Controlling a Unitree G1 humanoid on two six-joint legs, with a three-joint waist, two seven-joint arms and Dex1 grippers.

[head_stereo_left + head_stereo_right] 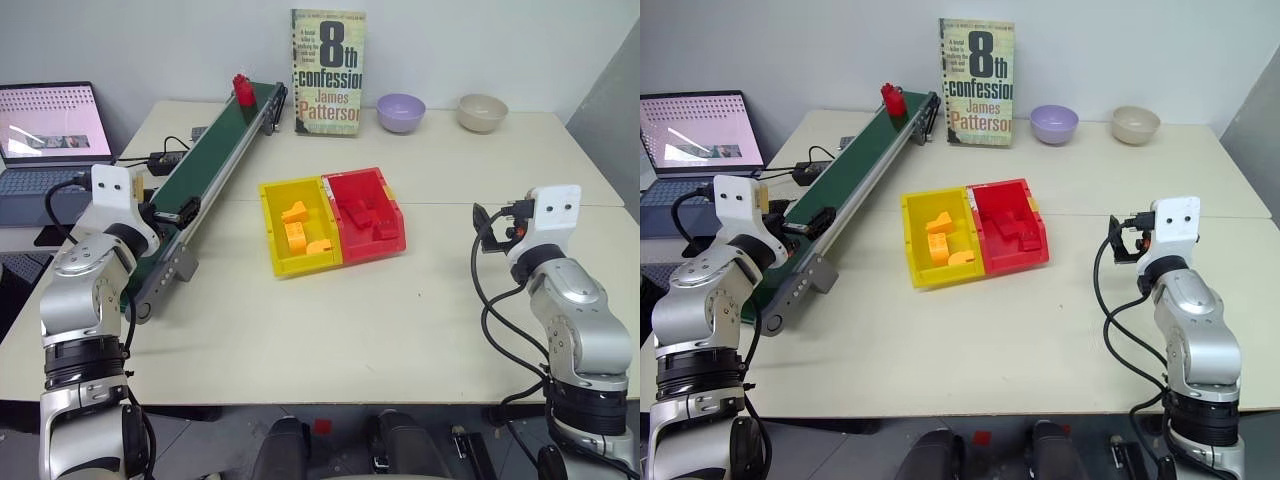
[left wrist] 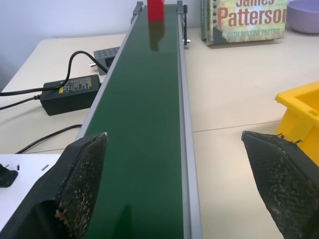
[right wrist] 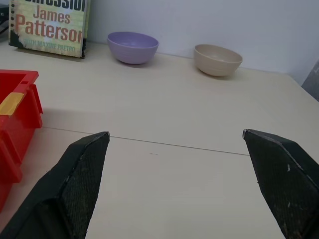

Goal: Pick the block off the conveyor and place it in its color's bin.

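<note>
Left claw (image 2: 169, 184) spread wide, empty, held level over the near end of the long dark green conveyor (image 2: 144, 124) with grey metal side rails, by the tabletop's left edge. Right claw (image 3: 184, 184) also wide open, empty, over bare tabletop (image 3: 174, 109) near the right edge. Small bright red studded plastic block (image 1: 242, 89) stands at the belt's far end, well apart from both claws. Looks light, rigid, smooth-sided, so probably a bit slippery; best pinched across its two flat sides low on the body, not the stepped top — stud detail hard to read at this range. Red open-topped plastic bin (image 1: 366, 215), joined to the yellow bin (image 1: 297, 226), sits mid-tabletop.
</note>
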